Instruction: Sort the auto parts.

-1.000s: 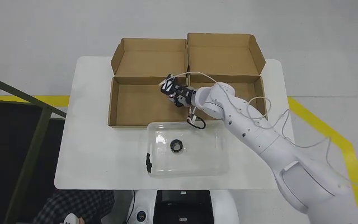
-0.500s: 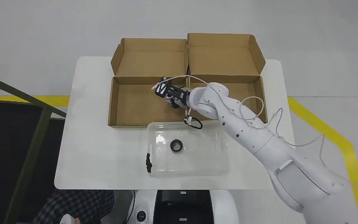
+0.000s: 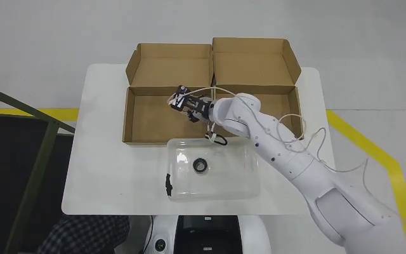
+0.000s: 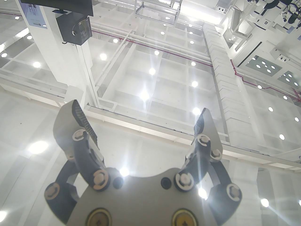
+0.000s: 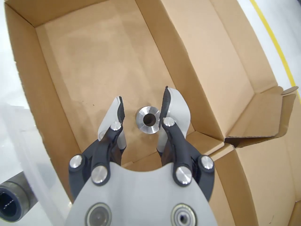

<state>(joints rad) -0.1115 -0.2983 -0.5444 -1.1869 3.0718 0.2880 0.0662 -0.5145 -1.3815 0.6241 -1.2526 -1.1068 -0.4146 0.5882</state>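
Dark bearing is cut off at the edge. Right pincer stands half-open astride a silver sleeve in the cardboard box; contact unclear.

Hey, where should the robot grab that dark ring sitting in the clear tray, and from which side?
Probably from straight above, pinching the dark ring across its outer wall. Its bore faces up and it sits apart from the walls of the clear tray, leaving room on either side.

Metal sleeve in left box, ring in tray before it
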